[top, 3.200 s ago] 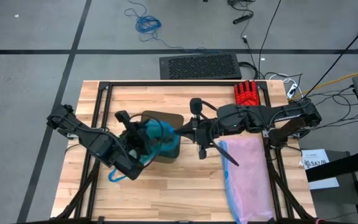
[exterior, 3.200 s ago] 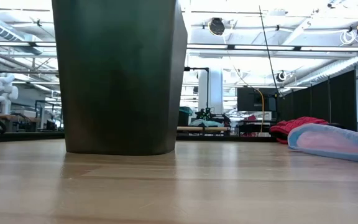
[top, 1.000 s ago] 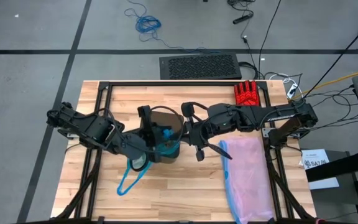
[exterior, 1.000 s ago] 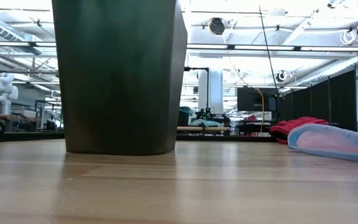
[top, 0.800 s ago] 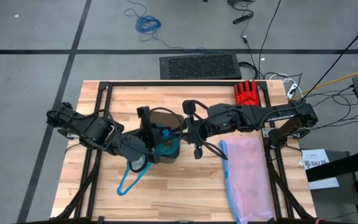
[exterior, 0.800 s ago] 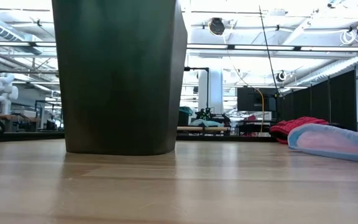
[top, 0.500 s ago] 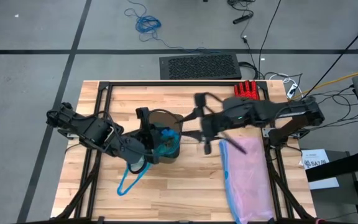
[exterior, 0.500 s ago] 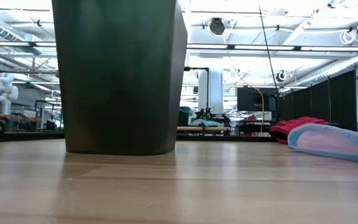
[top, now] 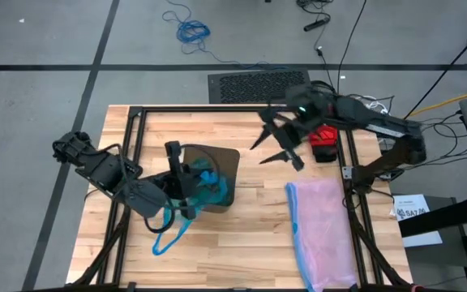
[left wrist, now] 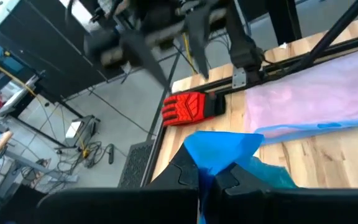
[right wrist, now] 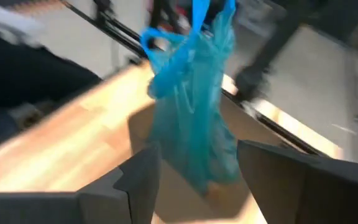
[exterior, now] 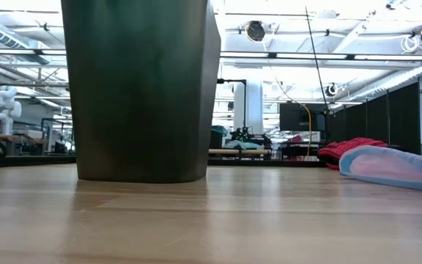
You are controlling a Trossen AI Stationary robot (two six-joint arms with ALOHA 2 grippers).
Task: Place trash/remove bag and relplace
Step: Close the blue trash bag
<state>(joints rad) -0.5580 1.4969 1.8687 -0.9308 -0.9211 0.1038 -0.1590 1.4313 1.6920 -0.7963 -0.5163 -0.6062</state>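
The bag [top: 205,185] is clamped over the bin [top: 217,174] by the left gripper [top: 186,188], nearer than the spread-jawed right gripper [top: 276,146].

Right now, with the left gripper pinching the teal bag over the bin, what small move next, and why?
Probably lift the left gripper straight up a little more. It is shut on the teal bag, whose bottom hangs just above the dark bin. The right gripper, open, has let go and is clear, near the red glove.

Two dark jointed arms, black w/ grey segments; each tool has two flat dark fingers.
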